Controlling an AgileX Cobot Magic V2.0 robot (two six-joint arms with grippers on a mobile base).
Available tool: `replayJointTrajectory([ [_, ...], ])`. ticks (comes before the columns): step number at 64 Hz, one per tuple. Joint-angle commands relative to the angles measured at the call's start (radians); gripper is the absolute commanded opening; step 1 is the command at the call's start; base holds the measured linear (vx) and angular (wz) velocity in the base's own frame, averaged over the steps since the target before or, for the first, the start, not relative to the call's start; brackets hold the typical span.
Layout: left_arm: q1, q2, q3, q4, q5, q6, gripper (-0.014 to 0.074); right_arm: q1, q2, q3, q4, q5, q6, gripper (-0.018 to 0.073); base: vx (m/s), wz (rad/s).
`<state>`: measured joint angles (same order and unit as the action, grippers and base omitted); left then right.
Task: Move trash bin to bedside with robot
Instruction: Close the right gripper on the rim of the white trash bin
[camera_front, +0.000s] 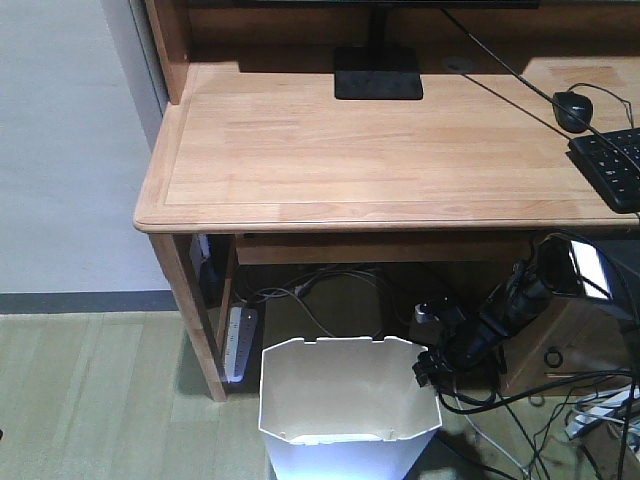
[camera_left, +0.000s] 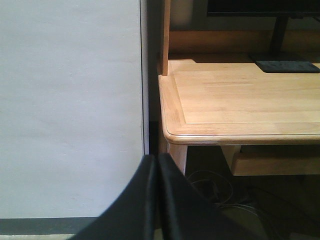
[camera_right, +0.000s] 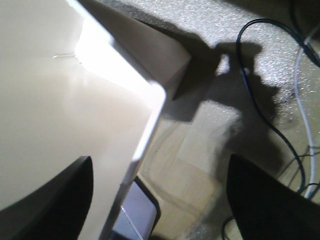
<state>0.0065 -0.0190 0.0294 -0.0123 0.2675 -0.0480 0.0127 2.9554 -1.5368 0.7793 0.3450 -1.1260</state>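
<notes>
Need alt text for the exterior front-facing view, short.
White trash bin stands on the floor in front of a wooden desk, with the right gripper at its right rim. A monitor base, mouse and keyboard sit on the desk.

The trash bin (camera_right: 60, 100) fills the left half, its cream inside wall glaring bright near the top. Its white rim (camera_right: 150, 115) slants from the upper left down to the lower middle. The right hand (camera_right: 160, 162) stands open astride that rim. One of its dark fingers (camera_right: 55, 200) sits low on the left over the bin's inside, the other low on the right over the floor (camera_right: 200, 165). A hard shadow falls across the pale floor. A dark cable (camera_right: 260, 107) curves down the right side, with a white cable (camera_right: 300, 85) at the right edge.
</notes>
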Motion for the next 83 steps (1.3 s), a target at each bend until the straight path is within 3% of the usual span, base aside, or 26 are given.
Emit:
replayJointTrajectory([
  [1,-0.003,-0.01,0.029,-0.004,-0.074,-0.008,-0.0006,-0.019,-0.031,-0.05,-0.079,0.076,0.101,0.0531,0.0,0.0],
  [27,-0.003,-0.01,0.029,-0.004,-0.074,-0.008,-0.0006,-0.02,0.011,-0.221,-0.443,0.246,0.35,0.0506,0.0,0.0],
  [58,-0.003,-0.01,0.029,-0.004,-0.074,-0.008,-0.0006,-0.02,0.08,-0.234,-0.45,0.21,0.375,0.0477,0.0,0.0],
  [68,-0.003,-0.01,0.029,-0.004,-0.074,-0.008,-0.0006,-0.02,0.138,-0.316,-0.401,0.277,0.376,0.0333,0.0,0.0],
  [81,-0.003,-0.01,0.029,-0.004,-0.074,-0.008,-0.0006,-0.02,0.187,-0.426,-0.374,0.396,0.369,-0.0007,0.0,0.0],
  [83,-0.003,-0.01,0.029,-0.004,-0.074,-0.008,-0.0006,-0.021,0.187,-0.432,-0.361,0.399,0.369,-0.0017,0.0,0.0],
])
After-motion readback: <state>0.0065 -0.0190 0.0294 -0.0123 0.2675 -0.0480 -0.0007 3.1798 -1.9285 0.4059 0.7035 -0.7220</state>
